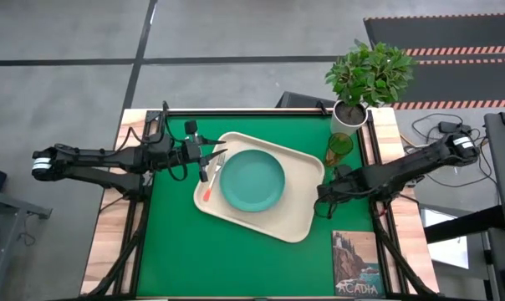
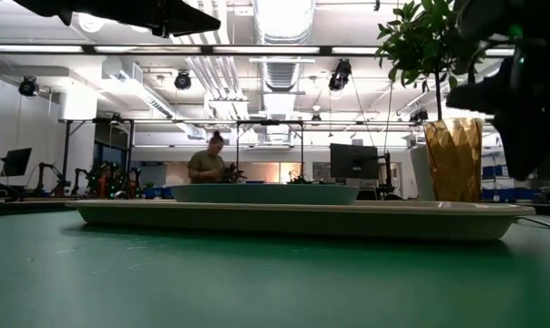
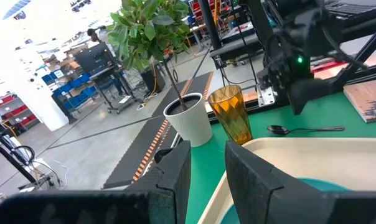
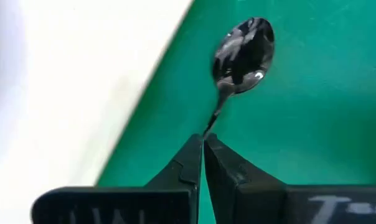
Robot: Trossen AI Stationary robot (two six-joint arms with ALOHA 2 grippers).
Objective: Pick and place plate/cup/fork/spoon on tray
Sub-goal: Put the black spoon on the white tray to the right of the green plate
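The plate (image 1: 252, 179) and fork (image 1: 212, 173) are lying on the tray (image 1: 296, 219), the cup (image 1: 339, 148) is waiting beside its far-right corner, and the right gripper (image 4: 203, 140) is shut just above the spoon (image 4: 241, 56) on the mat—left gripper (image 1: 205, 159) is hovering spread.

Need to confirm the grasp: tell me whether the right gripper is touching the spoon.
Not touching. In the left wrist view the right gripper's fingers are closed above the spoon's thin handle, with a gap showing.
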